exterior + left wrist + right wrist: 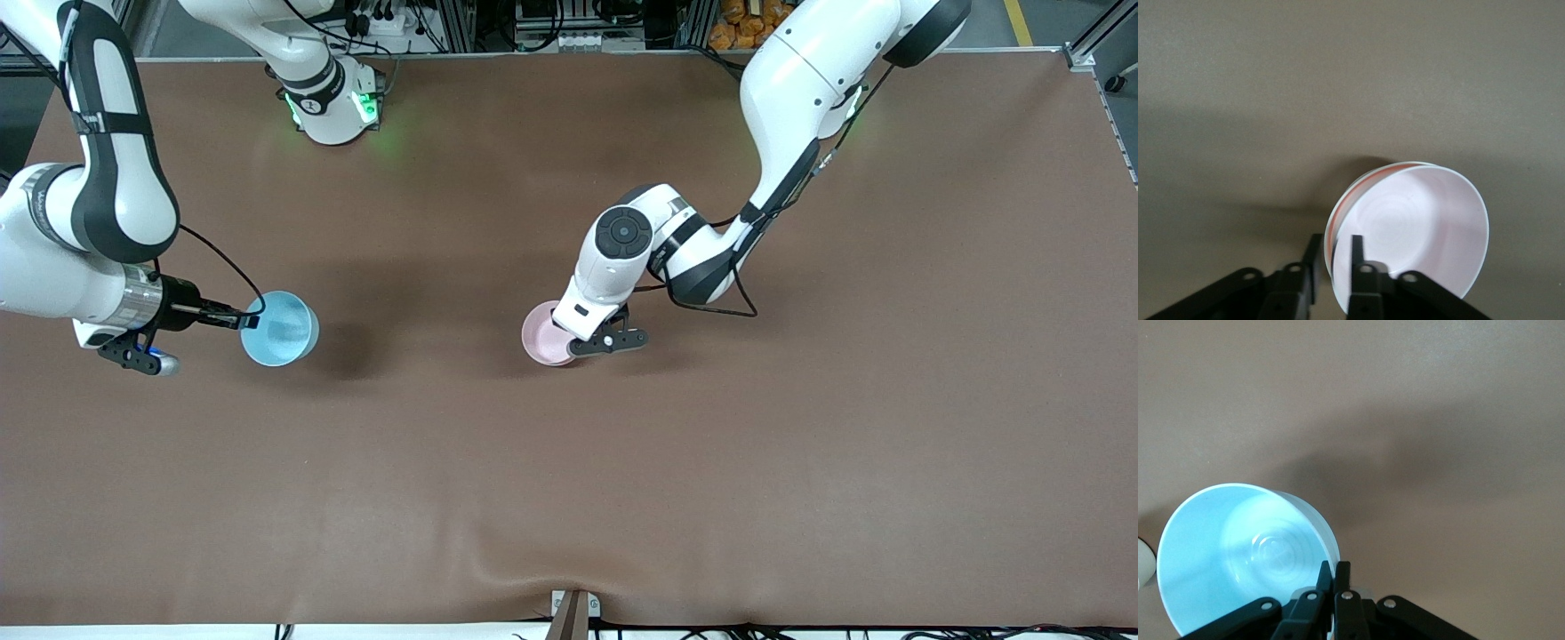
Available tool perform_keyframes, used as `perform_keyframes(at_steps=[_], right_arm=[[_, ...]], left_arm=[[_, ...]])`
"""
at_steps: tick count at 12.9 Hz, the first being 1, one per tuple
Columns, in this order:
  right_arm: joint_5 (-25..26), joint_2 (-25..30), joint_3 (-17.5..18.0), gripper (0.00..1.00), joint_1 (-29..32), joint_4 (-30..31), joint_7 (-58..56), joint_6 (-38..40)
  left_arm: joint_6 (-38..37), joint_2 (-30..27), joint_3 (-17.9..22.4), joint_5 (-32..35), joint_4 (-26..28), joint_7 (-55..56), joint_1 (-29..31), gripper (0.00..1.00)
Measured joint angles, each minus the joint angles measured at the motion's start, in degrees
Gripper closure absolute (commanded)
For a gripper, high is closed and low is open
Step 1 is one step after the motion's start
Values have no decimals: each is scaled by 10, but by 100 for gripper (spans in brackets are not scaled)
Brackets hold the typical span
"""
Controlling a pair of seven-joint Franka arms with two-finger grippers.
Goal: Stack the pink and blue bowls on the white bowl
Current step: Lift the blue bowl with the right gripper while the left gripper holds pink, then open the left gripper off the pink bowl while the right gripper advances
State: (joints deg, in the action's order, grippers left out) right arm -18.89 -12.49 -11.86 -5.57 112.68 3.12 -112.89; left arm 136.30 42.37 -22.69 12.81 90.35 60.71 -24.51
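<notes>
The pale pink bowl (544, 334) sits at the table's middle. In the left wrist view the pink bowl (1418, 227) lies nested in a white bowl, of which only a thin outer rim (1332, 225) shows. My left gripper (570, 336) is open over it. Its fingers straddle the rim (1335, 243), one inside and one outside, with small gaps. My right gripper (248, 320) is shut on the rim of the sky blue bowl (281, 328). It holds that bowl above the table toward the right arm's end, and grip and bowl show in the right wrist view (1335, 568), (1238, 553).
The brown table (711, 462) is bare around both bowls. A small pale object (1143, 561) shows at the edge of the right wrist view; I cannot tell what it is. Cables and racks line the table edge by the robots' bases.
</notes>
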Motion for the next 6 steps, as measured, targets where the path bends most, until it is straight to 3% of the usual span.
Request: perform_keyframes(at_steps=[4,6], right_arm=[[0,1,14,100,-18,-2,55,0],[0,3,47,100,-22,-12,117,0]], left_arm=[[-19,-13,3,0,-14,3,11,0],[-91,-56,5,1,-26,2,43,0]])
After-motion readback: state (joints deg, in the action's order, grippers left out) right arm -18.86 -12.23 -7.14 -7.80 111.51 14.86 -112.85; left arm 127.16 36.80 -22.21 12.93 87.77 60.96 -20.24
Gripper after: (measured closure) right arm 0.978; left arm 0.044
